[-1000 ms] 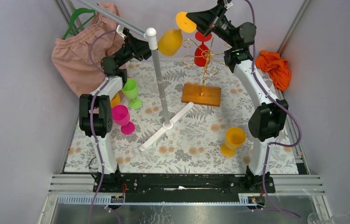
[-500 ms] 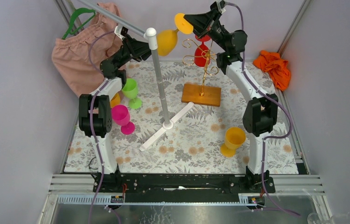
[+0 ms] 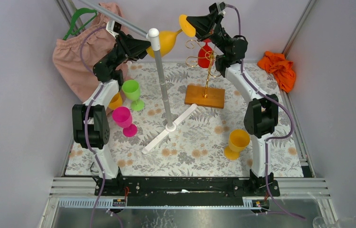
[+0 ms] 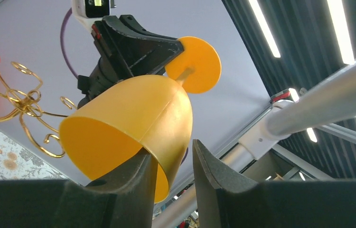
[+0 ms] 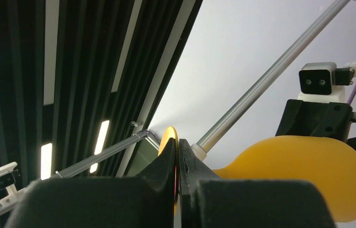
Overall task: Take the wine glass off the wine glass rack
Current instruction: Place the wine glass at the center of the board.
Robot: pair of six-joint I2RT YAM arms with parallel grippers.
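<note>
I hold the yellow-orange wine glass [image 3: 167, 42] aloft, just left of the wine glass rack [image 3: 204, 96] and apart from it. Left gripper [image 4: 172, 152] jaws are closing on the bowl rim. Right gripper [image 5: 176, 147] jaws pinch the foot disc.

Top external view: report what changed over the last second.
The yellow wine glass, bowl rim between the open left fingers, foot in the right fingers, shifted left, away from the wine glass rack. The red wine glass remains on the rack; green glass and pink glass unmoved.
</note>
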